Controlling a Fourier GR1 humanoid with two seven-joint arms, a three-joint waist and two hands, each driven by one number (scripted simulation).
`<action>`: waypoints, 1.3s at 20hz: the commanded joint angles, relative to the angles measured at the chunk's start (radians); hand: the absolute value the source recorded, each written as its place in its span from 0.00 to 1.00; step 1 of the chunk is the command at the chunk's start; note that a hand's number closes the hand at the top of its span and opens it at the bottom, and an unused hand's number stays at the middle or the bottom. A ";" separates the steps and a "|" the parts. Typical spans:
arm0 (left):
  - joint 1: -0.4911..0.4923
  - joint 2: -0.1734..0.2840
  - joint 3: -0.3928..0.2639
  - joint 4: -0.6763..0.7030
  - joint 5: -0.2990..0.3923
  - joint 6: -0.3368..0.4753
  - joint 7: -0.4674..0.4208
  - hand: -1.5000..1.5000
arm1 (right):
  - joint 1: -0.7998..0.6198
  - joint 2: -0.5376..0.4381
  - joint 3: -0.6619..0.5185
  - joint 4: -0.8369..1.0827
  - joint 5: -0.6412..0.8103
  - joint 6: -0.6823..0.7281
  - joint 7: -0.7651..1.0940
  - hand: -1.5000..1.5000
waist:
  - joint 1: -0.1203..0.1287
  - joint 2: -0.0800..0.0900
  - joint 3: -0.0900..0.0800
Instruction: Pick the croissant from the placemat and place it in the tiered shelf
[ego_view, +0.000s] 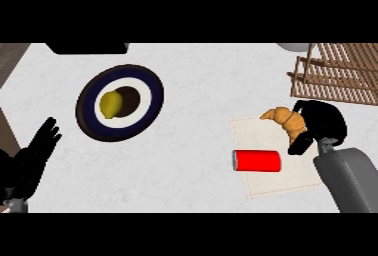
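While the left hand (33, 150) rests open at the near left edge with fingers straight and spread, the right hand (319, 125) curls its fingers and thumb round the croissant (286, 119) at the mat's (258, 135) far right corner. Croissant's long axis runs diagonally, one tip pointing far-left, the other end near-right under the hand. Red can (257, 161) lies on its side on the mat, nearer. Shelf (339, 75) sits far right; plate (148, 90) with a lemon (111, 104) far left.

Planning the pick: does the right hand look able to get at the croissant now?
Probably yes: the right hand is already beside the croissant with fingers curled at it, and the red can lies clear, nearer the robot.
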 joint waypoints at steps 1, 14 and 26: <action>0.005 0.013 0.026 0.011 0.006 0.003 -0.009 0.50 | 0.038 -0.103 0.028 -0.122 -0.121 0.017 -0.372 1.00 | -0.024 -0.004 0.003; 0.033 0.021 0.044 -0.049 0.022 -0.019 0.022 0.50 | 0.216 -0.424 -0.515 -0.320 -0.689 0.316 -0.651 1.00 | -0.020 -0.001 0.000; -0.015 -0.042 0.005 0.005 -0.050 0.016 -0.013 0.50 | 0.181 -0.591 -0.941 -0.340 -1.160 0.620 -0.386 1.00 | -0.010 0.005 -0.001</action>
